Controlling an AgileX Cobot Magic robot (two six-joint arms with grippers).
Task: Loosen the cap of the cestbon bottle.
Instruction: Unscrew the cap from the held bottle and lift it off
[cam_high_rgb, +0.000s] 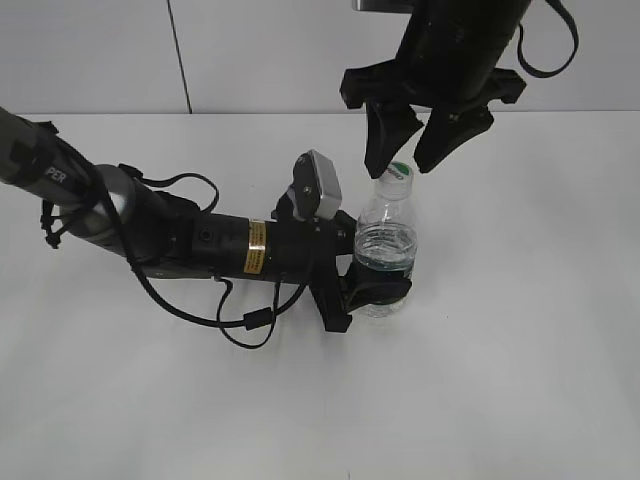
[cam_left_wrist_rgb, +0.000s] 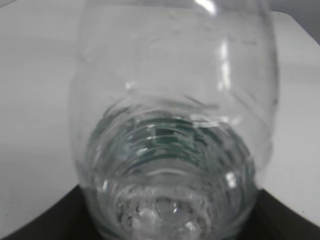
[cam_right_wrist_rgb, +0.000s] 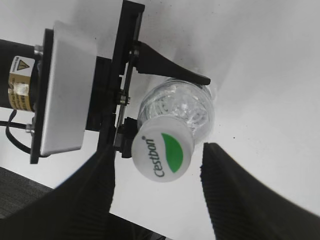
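- Clear plastic cestbon bottle (cam_high_rgb: 385, 255) stands upright on the white worktop (cam_high_rgb: 520, 380), near its middle.
- Left gripper (cam_high_rgb: 375, 290) has its jaws closed around the bottle's lower body, holding it.
- White-and-green cap (cam_right_wrist_rgb: 162, 156) sits on the neck.
- Right gripper (cam_high_rgb: 418, 150) hangs just above the cap, jaws spread wide on either side, holding nothing.

Left wrist view: clear plastic water bottle (cam_left_wrist_rgb: 172, 125) blurred, top and base cropped, gripper fingers visible at the bottom edge. Exterior view: bottle partly masked by black left gripper (cam_high_rgb: 378, 285); barcode indiscernible.
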